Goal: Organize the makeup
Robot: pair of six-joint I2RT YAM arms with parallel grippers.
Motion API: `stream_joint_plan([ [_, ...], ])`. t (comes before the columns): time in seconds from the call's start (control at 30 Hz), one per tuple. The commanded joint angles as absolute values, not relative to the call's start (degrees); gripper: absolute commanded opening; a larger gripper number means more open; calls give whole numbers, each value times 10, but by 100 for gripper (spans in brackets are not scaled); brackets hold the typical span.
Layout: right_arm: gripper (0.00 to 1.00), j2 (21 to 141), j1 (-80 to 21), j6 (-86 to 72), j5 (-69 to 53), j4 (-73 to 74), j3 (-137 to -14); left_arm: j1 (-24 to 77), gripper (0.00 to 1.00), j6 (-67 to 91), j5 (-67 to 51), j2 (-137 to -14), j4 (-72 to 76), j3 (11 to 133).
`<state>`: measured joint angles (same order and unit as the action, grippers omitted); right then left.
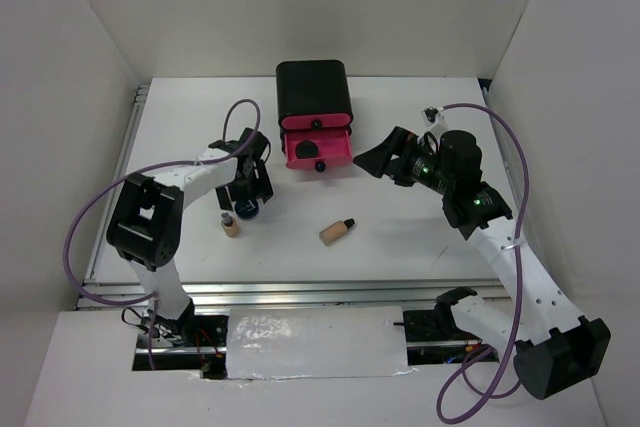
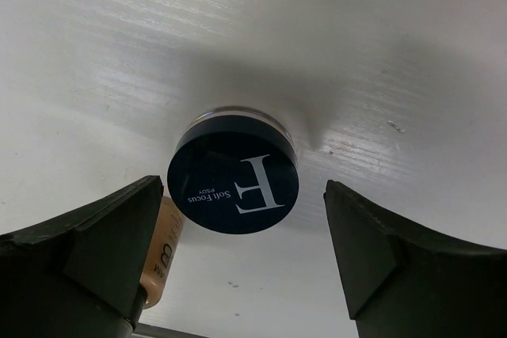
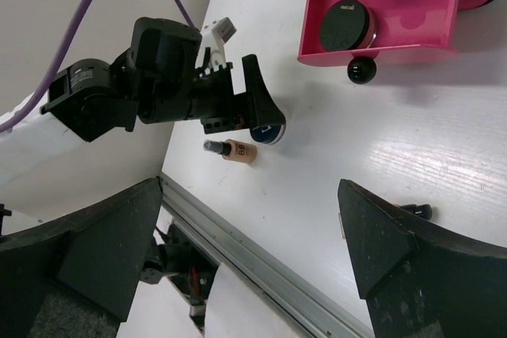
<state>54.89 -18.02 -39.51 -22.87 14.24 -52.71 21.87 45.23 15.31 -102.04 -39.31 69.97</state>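
Left end effector [image 2: 242, 187], spread wide, hangs over the blue-lidded compact [image 2: 234, 184] (round, no long axis), which sits centred in its gap.

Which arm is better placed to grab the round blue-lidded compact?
Left. The left arm's jaws, open, straddle the blue-lidded compact, one on each side. The right arm's jaws, also open, hang far off beside the pink drawer.

a robotics lab test cell: a white worktop [image 1: 420, 247] boxed in by plain white panel walls [image 1: 400, 7], silver aluminium rails [image 1: 300, 290] along its near edge, a black-and-white left robot arm [image 1: 150, 222] and right robot arm [image 1: 520, 267] bolted there, trailing loose purple cables [image 1: 68, 247].
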Motion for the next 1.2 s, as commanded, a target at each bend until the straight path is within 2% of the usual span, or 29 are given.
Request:
stream_joint_plan([
  [0.0,100,549,-180,-388,-235,132,-550,214,97,456,163,-1024,-388,696],
  [0.17,100,554,-182,-389,-234,129,-550,208,92,455,165,-1032,-384,690],
  [0.3,100,560,-182,-389,-235,127,-555,202,79,448,153,-1037,-364,679],
  [0.53,100,569,-180,-387,-233,132,-568,197,74,439,132,-1055,-351,683],
  [0.6,100,570,-181,-387,-232,131,-569,196,61,433,127,-1058,-348,689],
  [0.67,100,572,-181,-387,-231,131,-570,196,58,431,120,-1063,-346,696],
  [0.7,100,573,-181,-386,-231,130,-571,196,48,430,118,-1066,-345,699],
  [0.73,100,573,-182,-387,-230,130,-571,196,24,429,111,-1068,-345,701],
  [0.8,100,573,-182,-387,-228,129,-572,196,5,423,106,-1073,-351,715],
  [0.83,100,573,-182,-387,-227,130,-573,197,0,422,108,-1072,-357,722],
  [1.17,100,576,-178,-379,-207,136,-580,201,0,403,118,-1004,-424,869],
])
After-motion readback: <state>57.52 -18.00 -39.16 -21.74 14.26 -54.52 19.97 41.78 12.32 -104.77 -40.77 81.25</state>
